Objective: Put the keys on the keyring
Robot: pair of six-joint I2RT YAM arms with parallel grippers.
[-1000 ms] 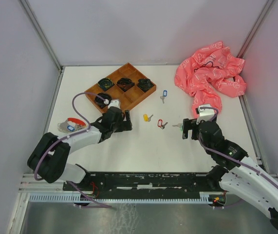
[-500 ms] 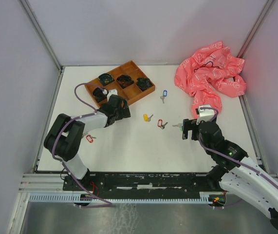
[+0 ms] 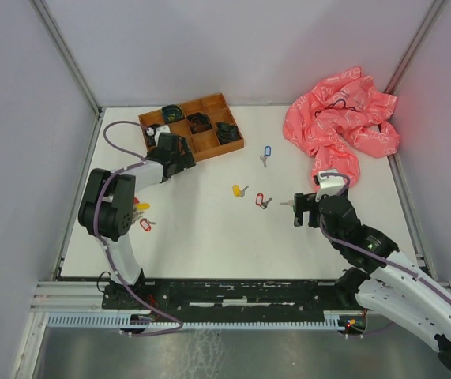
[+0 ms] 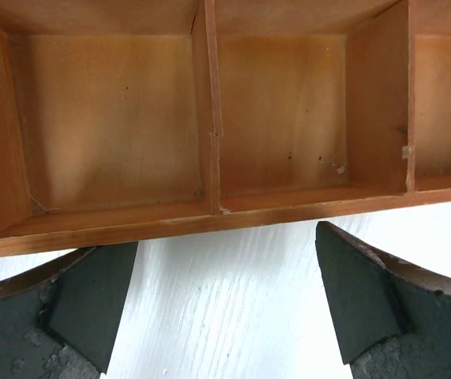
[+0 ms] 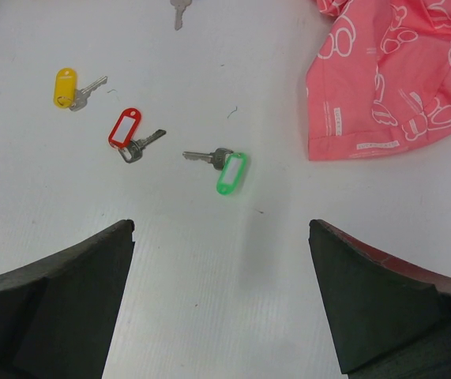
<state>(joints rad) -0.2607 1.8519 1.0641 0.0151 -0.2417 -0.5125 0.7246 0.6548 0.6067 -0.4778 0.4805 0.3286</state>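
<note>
Wide view first: the white table (image 3: 209, 245) carries everything, with a crumpled pink cloth (image 3: 340, 126) heaped at the far right corner and a wooden tray (image 3: 208, 144) angled at the far left.

Both arms are out. The left gripper (image 3: 176, 150) sits right up against the tray's near wall, fingers spread wide with nothing between them. Its wrist camera shows only bare compartments, so it's nowhere near the work.

The right gripper (image 3: 302, 207) hovers just beside the loose keys, jaws apart and empty too.

Now the keys. The green-tagged key (image 5: 221, 167) lies dead ahead of the right fingers and closest to them. The red-tagged key (image 5: 130, 134) is just beyond to the left, then the yellow-tagged key (image 5: 71, 87). The blue-tagged key (image 3: 267, 152) lies further back, on its own.

Another key's tag appears as a little red loop by the left arm's elbow, with more keys close beside it. The metal ring itself is too small to make out.

My read is that this is the opening step, with nothing picked up and nothing threaded. Next, the right gripper should drop onto the green-tagged key and pinch it, while the left swings back to collect and steady the keyring.
</note>
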